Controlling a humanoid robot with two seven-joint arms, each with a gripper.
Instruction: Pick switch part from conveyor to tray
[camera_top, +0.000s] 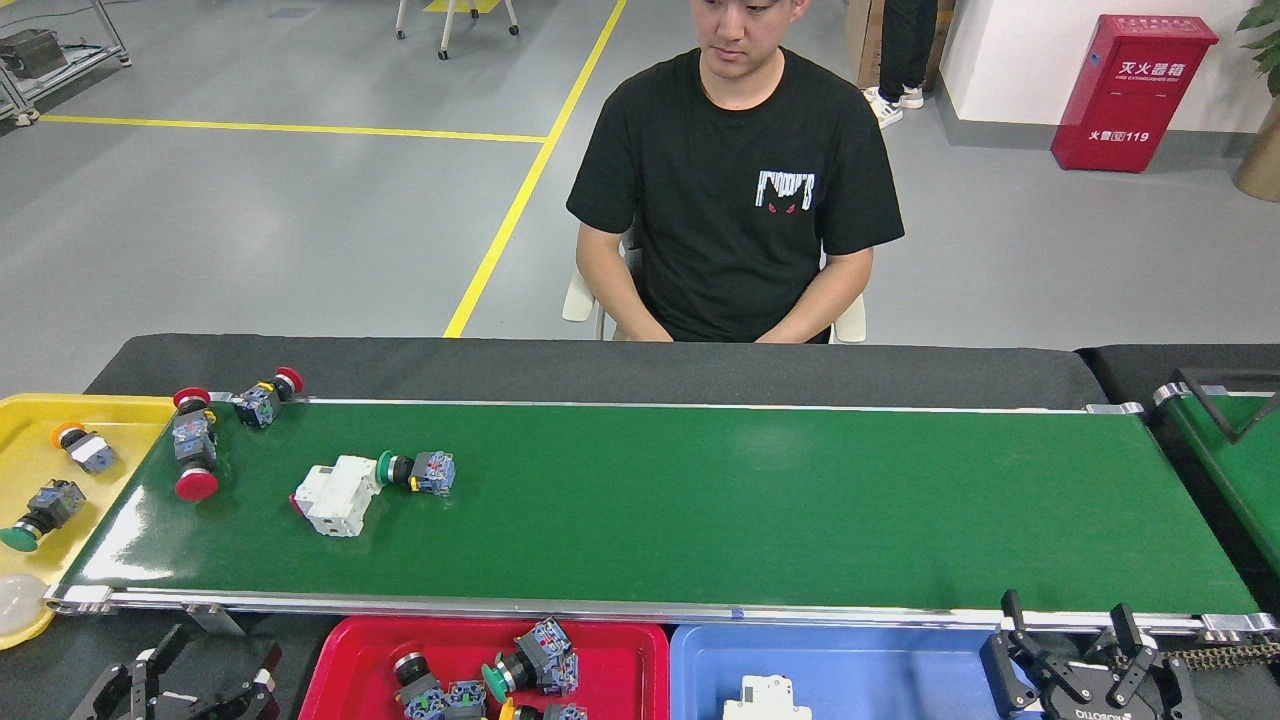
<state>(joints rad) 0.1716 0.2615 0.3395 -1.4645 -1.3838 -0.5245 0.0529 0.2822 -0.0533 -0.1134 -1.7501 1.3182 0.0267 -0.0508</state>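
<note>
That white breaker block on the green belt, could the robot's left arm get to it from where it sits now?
Probably yes. The white breaker lies on the conveyor toward its left end, and the left gripper sits open just below the near rail, with nothing between them. Only a green-capped switch touches the breaker's right side.

The long, glossy green conveyor belt (700, 500) with silver aluminium side rails runs across the view. At its left part lie the switch parts — a white boxy breaker-style switch (335, 496) on its side, touching the green-capped push-button switch (415, 471) just to its right. Farther left, a red mushroom-headed switch (194, 456) lies lengthwise, and another red-capped switch (265, 396) rests at the far rail. The red plastic tray (340, 665) below the near rail holds several push-button switches — one green-capped (525, 665).
</note>
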